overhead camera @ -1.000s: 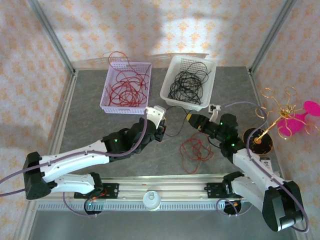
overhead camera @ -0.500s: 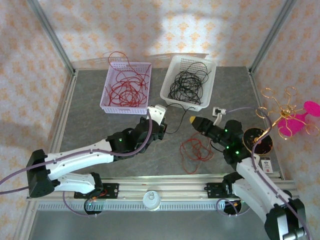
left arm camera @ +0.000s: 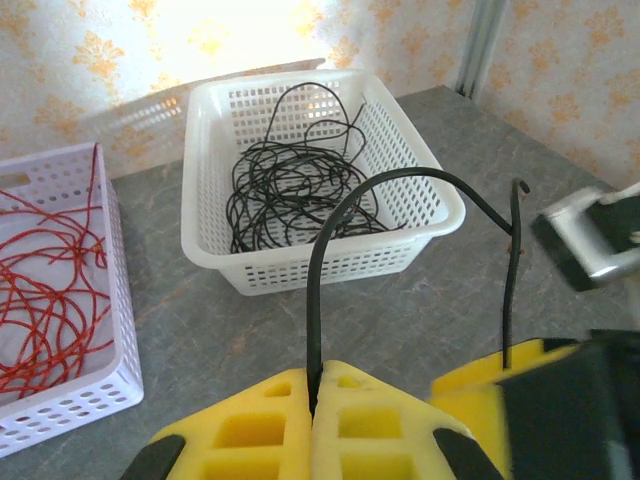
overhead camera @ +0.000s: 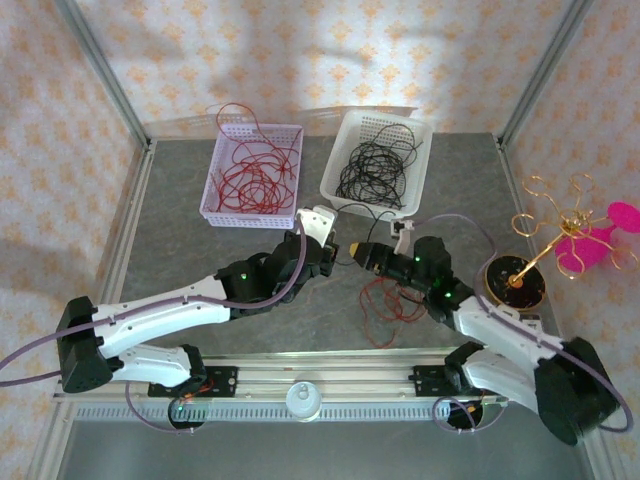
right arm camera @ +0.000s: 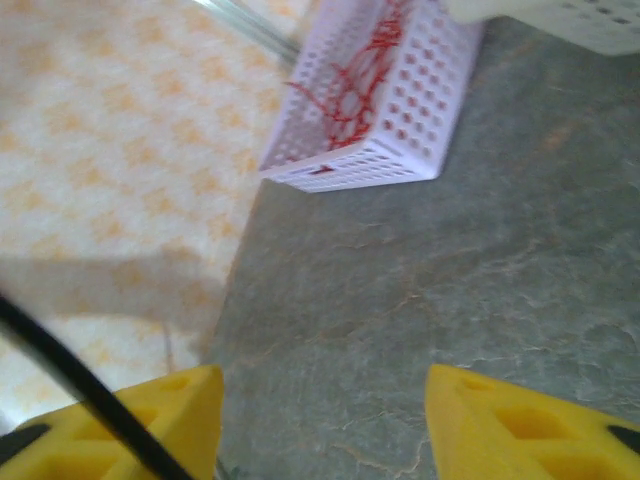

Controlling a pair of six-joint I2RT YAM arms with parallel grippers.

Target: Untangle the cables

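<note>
My left gripper (overhead camera: 328, 252) (left arm camera: 318, 388) is shut on a thin black cable (left arm camera: 400, 178). From the jaws this cable arcs up and over, then drops to a yellow finger (left arm camera: 490, 385) of my right gripper (overhead camera: 358, 252) close on the right. My right gripper (right arm camera: 320, 425) is open, with bare table between its fingers. The black cable (right arm camera: 70, 385) crosses the outer side of its left finger (right arm camera: 165, 415). A loose bunch of red cables (overhead camera: 388, 300) lies on the table under the right arm.
A lilac basket (overhead camera: 222, 195) (right arm camera: 400, 130) holding red wires and a white basket (overhead camera: 340, 185) (left arm camera: 300, 262) holding black wires stand at the back. A gold wire stand (overhead camera: 545, 215) with a pink piece stands at the right edge. Metal frame posts (overhead camera: 105, 75) bound the table.
My right gripper has moved a little left, just beside the left gripper, its jaws narrowing a little. The left gripper has shifted slightly right, still holding the black cable.
</note>
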